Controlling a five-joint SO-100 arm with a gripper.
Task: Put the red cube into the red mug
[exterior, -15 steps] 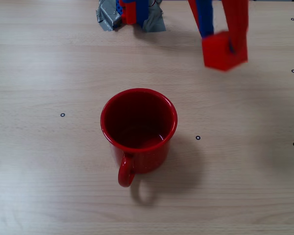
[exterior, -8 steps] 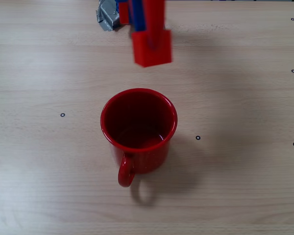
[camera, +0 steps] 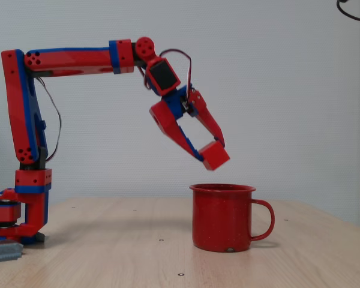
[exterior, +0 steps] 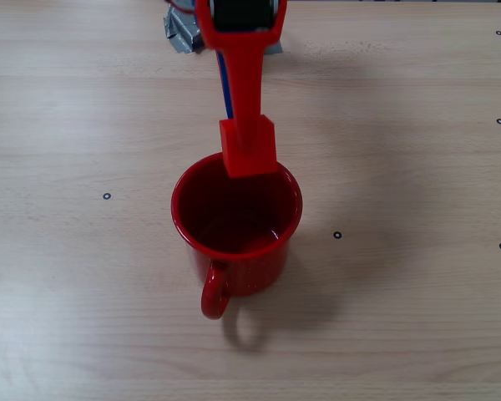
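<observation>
The red cube (exterior: 249, 149) (camera: 215, 155) hangs in the air, pinched between the red and blue fingers of my gripper (exterior: 247, 142) (camera: 212, 153), which is shut on it. Below it stands the red mug (exterior: 236, 219) (camera: 222, 216), upright on the wooden table with its inside bare. From the side, the cube floats a short way above the rim, over the mug's near-arm half. From above, the cube overlaps the mug's far rim. The mug's handle (exterior: 214, 292) (camera: 263, 220) points away from the arm.
The arm's base (camera: 24, 210) stands at the table's left end in the side view, with grey tape (exterior: 180, 32) beside it. Small black dots (exterior: 107, 196) mark the tabletop (exterior: 401, 317).
My gripper has carried the cube from the upper right, across to the left and then toward the mug, where it now hangs over the far rim. The mug has not moved.
</observation>
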